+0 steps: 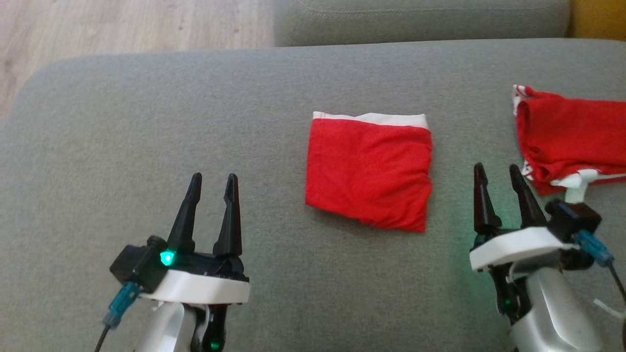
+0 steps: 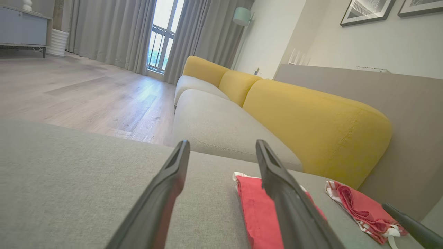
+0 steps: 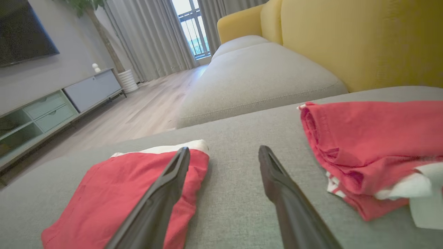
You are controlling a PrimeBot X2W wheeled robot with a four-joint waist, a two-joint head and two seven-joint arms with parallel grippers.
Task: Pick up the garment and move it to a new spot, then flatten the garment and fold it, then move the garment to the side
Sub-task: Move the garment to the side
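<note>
A red garment (image 1: 369, 168) with a white waistband lies folded into a neat square in the middle of the grey cushion (image 1: 146, 122); it also shows in the left wrist view (image 2: 256, 211) and the right wrist view (image 3: 114, 193). My left gripper (image 1: 212, 188) hovers open to the left of it, nothing between its fingers. My right gripper (image 1: 496, 178) stands open to the right of it, between the folded garment and a second red garment (image 1: 570, 139). In the right wrist view my right gripper (image 3: 225, 152) points at bare cushion.
The second red garment (image 3: 367, 152), crumpled with white trim, lies at the cushion's right edge. A yellow sofa back (image 2: 311, 117) and another grey seat (image 3: 256, 76) lie beyond. Wooden floor (image 1: 122, 24) is past the cushion's far left corner.
</note>
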